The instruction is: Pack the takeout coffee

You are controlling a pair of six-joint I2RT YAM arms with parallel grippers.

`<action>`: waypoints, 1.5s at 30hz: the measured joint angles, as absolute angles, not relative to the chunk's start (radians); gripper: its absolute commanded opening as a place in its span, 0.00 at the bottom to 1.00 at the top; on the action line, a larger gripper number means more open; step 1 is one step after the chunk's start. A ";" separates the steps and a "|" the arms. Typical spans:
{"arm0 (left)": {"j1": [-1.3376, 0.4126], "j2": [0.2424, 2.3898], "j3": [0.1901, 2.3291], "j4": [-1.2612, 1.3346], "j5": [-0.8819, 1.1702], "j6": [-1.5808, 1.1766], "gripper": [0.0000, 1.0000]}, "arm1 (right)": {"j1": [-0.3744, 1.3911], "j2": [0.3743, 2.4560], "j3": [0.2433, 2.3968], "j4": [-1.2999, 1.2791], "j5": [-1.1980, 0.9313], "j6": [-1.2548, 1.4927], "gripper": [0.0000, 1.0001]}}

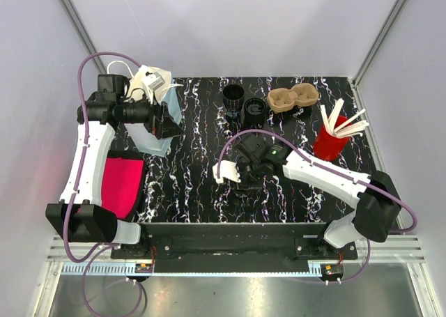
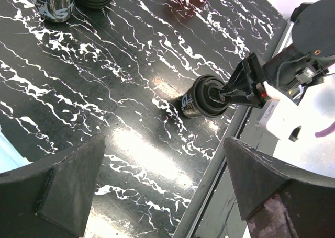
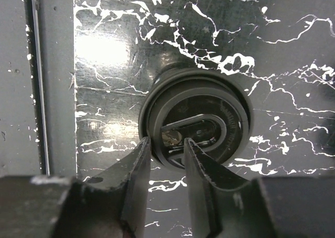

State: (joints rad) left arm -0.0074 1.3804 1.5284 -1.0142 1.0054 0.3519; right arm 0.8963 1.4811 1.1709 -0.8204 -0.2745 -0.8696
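Black cup point(image 3: 209, 104) near edge point(image 3: 72, 65) | right tool point(image 3: 166, 143) astride rim — grip unclear | left tool point(image 2: 163, 138) spread

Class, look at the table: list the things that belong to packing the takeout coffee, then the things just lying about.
For the job: lidded coffee cup; cardboard cup carrier; stack of cups; stack of lids.
Probably lying about: pink cloth; red cup of white sticks; pale blue bag, use unclear.
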 measured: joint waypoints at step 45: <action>0.017 1.380 1.596 -0.990 0.821 0.389 0.99 | 0.804 1.638 1.645 -1.012 -0.154 -0.513 0.00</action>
